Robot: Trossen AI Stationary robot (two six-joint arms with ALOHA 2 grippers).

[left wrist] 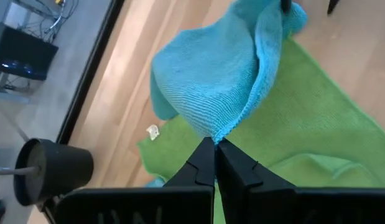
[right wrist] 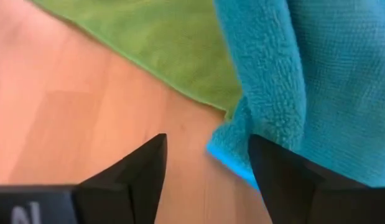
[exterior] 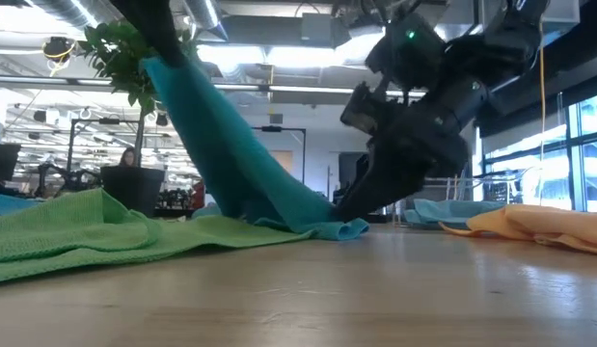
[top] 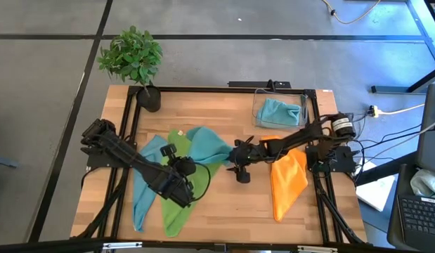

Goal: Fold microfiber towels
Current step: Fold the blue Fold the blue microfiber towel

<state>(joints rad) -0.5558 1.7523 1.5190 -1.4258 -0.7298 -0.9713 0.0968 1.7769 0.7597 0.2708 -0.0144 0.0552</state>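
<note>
The teal towel (top: 206,144) slants from my left gripper (left wrist: 215,150) down to the table; its lower corner (exterior: 341,229) rests on the wood beside the lime green towel (top: 180,200), which lies spread flat. My left gripper (top: 189,166) is shut on the teal towel. My right gripper (right wrist: 208,168) stands open, low over the table, with that lower corner (right wrist: 239,146) between its fingers. A light blue towel (top: 143,184) lies at the left and an orange one (top: 287,179) at the right. My left gripper pinches a corner of the teal towel (left wrist: 222,132) between its two fingertips, coming from above at a slant. One layer or several, I cannot tell. The towel hangs away from the fingers in a nearly straight slope, its far end on the table. My right gripper stands around the towel's lower corner; whether a finger (right wrist: 285,180) touches the cloth, I cannot tell.
A clear bin (top: 263,119) at the back right holds another light blue towel (top: 280,111). A potted plant (top: 133,60) stands at the back left corner. Bare wood (top: 224,207) shows near the front edge between the green and orange towels.
</note>
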